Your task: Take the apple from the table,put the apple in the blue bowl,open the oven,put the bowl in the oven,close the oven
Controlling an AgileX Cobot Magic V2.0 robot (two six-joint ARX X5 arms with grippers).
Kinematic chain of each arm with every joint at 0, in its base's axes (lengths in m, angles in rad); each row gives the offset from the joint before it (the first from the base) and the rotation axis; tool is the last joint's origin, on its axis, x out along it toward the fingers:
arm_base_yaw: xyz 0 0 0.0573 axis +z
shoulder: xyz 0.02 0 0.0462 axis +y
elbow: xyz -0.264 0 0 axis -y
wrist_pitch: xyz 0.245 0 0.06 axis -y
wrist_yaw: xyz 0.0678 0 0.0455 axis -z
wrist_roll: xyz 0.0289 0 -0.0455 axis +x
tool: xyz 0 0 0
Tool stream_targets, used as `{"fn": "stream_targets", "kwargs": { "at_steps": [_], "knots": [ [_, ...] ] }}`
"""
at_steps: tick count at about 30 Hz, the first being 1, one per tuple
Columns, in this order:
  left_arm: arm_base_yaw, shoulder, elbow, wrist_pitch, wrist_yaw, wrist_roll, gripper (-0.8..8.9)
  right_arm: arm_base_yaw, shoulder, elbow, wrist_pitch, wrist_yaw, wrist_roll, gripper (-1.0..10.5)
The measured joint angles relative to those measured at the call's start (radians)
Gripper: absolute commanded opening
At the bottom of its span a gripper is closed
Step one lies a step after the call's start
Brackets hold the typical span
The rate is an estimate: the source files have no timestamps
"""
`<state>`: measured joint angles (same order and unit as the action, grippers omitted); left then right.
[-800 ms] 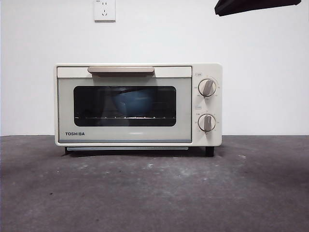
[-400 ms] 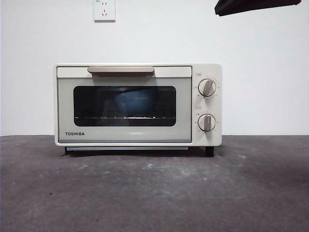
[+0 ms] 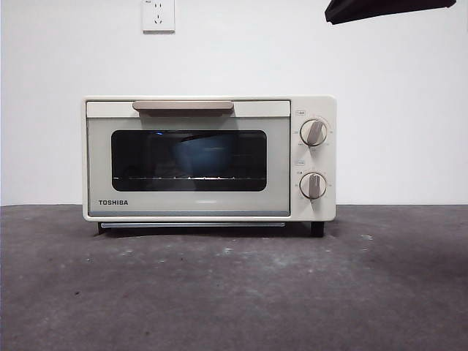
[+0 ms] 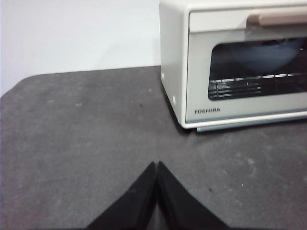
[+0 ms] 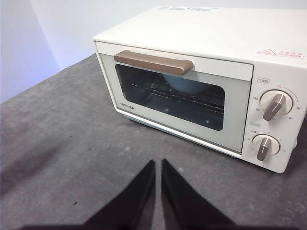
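The cream-white oven (image 3: 208, 158) stands on the dark grey table (image 3: 234, 292) with its door closed and its beige handle (image 3: 183, 107) up. Through the dark window the blue bowl (image 3: 201, 155) sits on the rack, also seen in the right wrist view as the blue bowl (image 5: 184, 85) and in the left wrist view as the blue bowl (image 4: 268, 52). The apple is hidden. My left gripper (image 4: 156, 165) is shut and empty, low over the table, away from the oven (image 4: 235, 62). My right gripper (image 5: 158, 163) is shut and empty, in front of the oven (image 5: 206, 81).
Two grey knobs (image 3: 313, 133) sit on the oven's right panel. A white wall with a socket (image 3: 158, 14) rises behind. A black arm tip (image 3: 387, 9) shows at the front view's top right corner.
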<state>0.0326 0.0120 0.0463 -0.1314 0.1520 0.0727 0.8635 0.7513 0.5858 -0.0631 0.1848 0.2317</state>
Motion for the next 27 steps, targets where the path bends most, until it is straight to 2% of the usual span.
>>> {"fn": "stream_targets", "kwargs": {
  "at_steps": [14, 27],
  "knots": [
    [0.000, -0.007, -0.016, -0.040, -0.002, -0.037, 0.08, 0.000, -0.001, 0.000, 0.000, 0.001, 0.000, 0.1],
    [0.000, -0.007, -0.016, -0.040, -0.002, -0.038, 0.08, 0.000, -0.001, 0.000, 0.000, 0.001, 0.000, 0.1]
  ]
}}
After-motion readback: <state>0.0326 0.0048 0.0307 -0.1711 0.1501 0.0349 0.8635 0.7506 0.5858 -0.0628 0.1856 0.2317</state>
